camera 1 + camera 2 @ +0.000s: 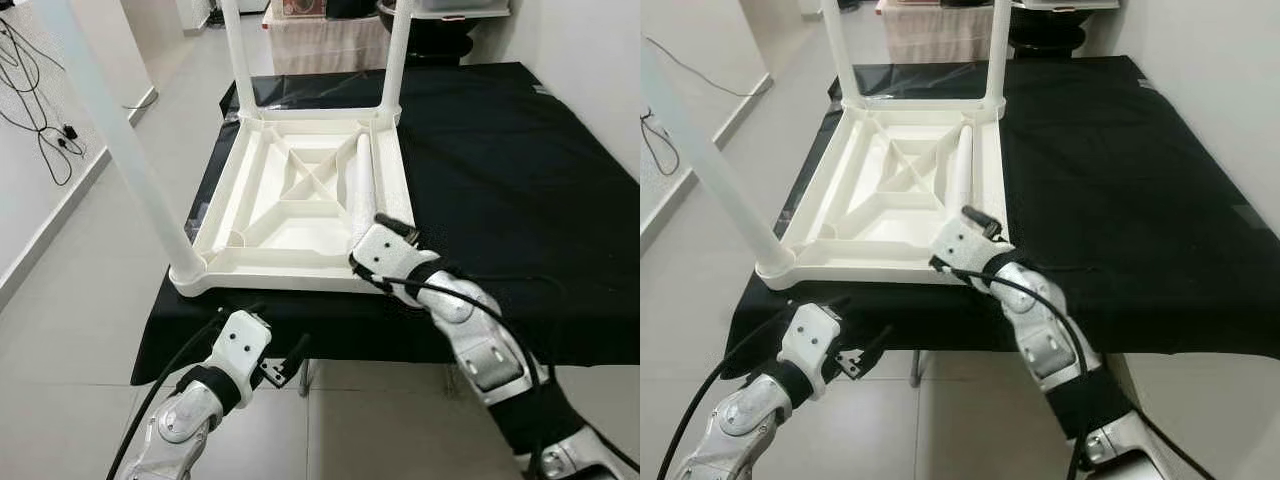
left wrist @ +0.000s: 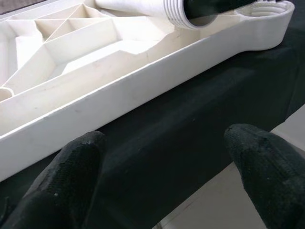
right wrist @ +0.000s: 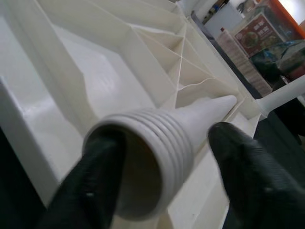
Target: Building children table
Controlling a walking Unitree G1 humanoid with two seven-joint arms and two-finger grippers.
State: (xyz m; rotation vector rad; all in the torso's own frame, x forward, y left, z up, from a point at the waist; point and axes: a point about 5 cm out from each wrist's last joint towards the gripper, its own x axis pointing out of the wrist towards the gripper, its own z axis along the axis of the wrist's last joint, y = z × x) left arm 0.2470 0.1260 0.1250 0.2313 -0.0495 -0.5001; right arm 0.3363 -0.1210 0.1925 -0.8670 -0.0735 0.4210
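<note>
Tabletop (image 1: 300, 205), white plastic and turned underside up, is lying on a black cloth (image 1: 500, 170) spread over a low stand, which is putting its corner sockets within reach for screwing legs in.

Nearest the camera, the left gripper (image 1: 285, 368) is hanging just in front of the cloth's front edge with its fingers (image 2: 71, 171) spread wide and holding nothing; I judge it is waiting rather than working.

Just beyond, the right gripper (image 1: 365, 262) is reaching over the front right corner of the frame, one finger (image 3: 248, 167) set inside and the other outside the threaded end of a loose leg (image 1: 362, 185) that is lying inside the ribbed underside along the right wall (threads toward the robot, taper pointing away). Whether the pads are actually pressing on it is hard to tell, since a gap is showing on one side. The grasp looks meant to lift that threaded end toward the empty front right socket.

At the front left corner a standing leg (image 1: 130, 160) is rising steeply, and two more, the far-left leg (image 1: 240, 60) and far-right leg (image 1: 397, 60), are standing at the back corners. All three are being cut off at the top edge. The front right socket itself is sitting hidden behind the right wrist.
</note>
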